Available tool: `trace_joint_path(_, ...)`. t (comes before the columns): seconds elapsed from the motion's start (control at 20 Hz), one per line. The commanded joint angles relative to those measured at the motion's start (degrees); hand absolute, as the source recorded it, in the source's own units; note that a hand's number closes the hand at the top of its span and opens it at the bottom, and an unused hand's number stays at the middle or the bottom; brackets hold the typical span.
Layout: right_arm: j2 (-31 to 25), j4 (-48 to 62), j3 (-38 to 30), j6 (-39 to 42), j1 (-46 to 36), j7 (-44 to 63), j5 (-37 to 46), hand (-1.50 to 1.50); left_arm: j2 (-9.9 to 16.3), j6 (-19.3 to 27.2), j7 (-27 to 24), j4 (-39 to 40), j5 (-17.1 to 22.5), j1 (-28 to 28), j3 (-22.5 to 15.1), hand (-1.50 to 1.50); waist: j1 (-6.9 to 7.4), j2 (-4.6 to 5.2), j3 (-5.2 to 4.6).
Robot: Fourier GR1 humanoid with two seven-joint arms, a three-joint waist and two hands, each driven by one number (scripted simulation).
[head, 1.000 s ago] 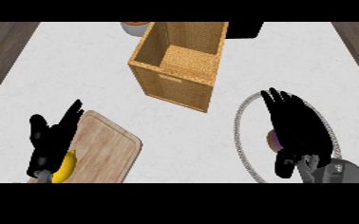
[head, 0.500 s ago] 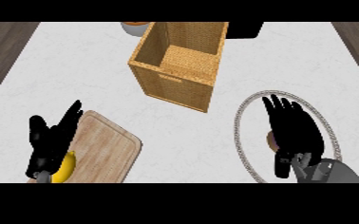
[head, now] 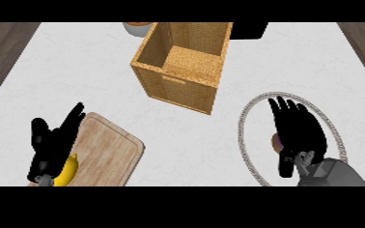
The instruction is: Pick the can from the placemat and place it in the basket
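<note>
Your right hand (head: 299,130) sits over the round placemat (head: 246,125) at lower right, fingers straight and spread, pointing away from you. The can (head: 274,142) is almost fully covered by it: only a small brownish sliver shows at the hand's left edge, beside the thumb. Whether the palm actually touches it, you can't tell from this view. Nothing is curled around it.

Your left hand (head: 53,142) rests open at lower left, fingers up, over the left edge of a wooden cutting board (head: 107,149). A yellow banana-like item (head: 68,171) lies on the board just under that hand.

The surface is a white marbled counter (head: 85,72); dark wood floor shows at the far left and right edges.

The wicker basket (head: 178,84) stands mid-counter, up and to the left of the placemat, well apart from the right hand. It's open-topped, turned at an angle, and its woven floor is visible with no contents in sight. Behind it at the back edge are a grey bowl-like object (head: 139,27) and a black object (head: 249,30), both cut off.
</note>
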Motion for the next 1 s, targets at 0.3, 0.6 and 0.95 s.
trace_joint_path(0.3, -0.2, 4.5, 1.9, -5.2, 3.5, -5.5, 5.5, 1.5, -2.1, -3.1, 1.9, 4.9, 0.4, 2.0, -0.5, 0.0, 0.08, 0.78, -1.16)
trace_joint_path(0.6, -3.7, 6.3, 1.7, -3.8, -0.1, -9.6, 8.0, 1.5, -3.7, -1.4, 1.7, 2.6, -1.8, 3.9, -1.3, 0.0, 0.43, 0.74, -1.14)
trace_joint_path(0.95, 21.4, 10.0, 11.0, -4.6, -5.0, 7.7, 13.4, 1.5, -3.2, -2.4, 2.7, 1.6, -2.7, 2.2, -1.5, 0.0, 3.76, 1.41, -1.25)
